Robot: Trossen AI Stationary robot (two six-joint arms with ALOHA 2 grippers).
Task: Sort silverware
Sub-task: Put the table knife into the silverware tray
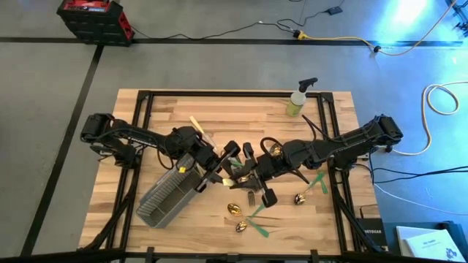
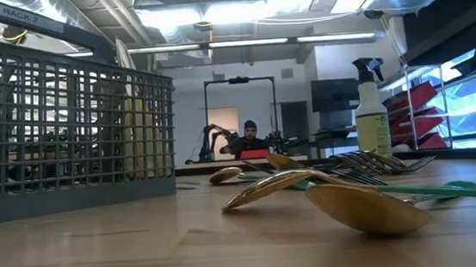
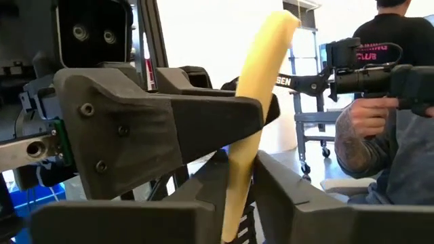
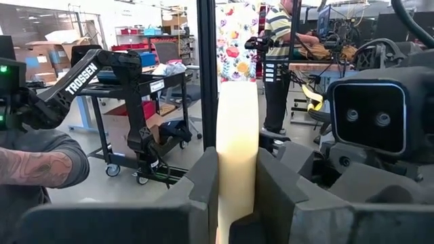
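Both arms meet above the table's middle. My left gripper (image 1: 228, 162) (image 3: 237, 203) and my right gripper (image 1: 252, 166) (image 4: 237, 196) are both shut on one cream-handled piece of silverware (image 3: 254, 102) (image 4: 237, 135). It stands upright between them, and its head is hidden below the fingers. More silverware lies on the wood at the near right: gold spoons (image 1: 234, 210) (image 2: 366, 209), a fork (image 1: 252, 196) and green-handled pieces (image 1: 259, 219). The low view shows neither gripper. My left gripper pinches the cream handle (image 3: 234, 193) between its two fingers, which lie across it. The handle rises slanting above the fingers to its rounded free end (image 3: 285, 17), clear of the table. The fingers come roughly level from the table's left. My right gripper pinches the same cream handle (image 4: 237, 183) between its two fingers (image 4: 200, 190), which lie across it. They come level from the table's right. The handle stands upright above the fingers, and the part below is hidden by the gripper itself.
A grey wire-mesh caddy (image 1: 172, 193) (image 2: 64, 123) sits tilted at the near left, close to the left arm. A yellow-green spray bottle (image 1: 298, 98) (image 2: 372, 109) stands at the far right. People stand in the room beyond, including a tattooed arm (image 4: 41, 169).
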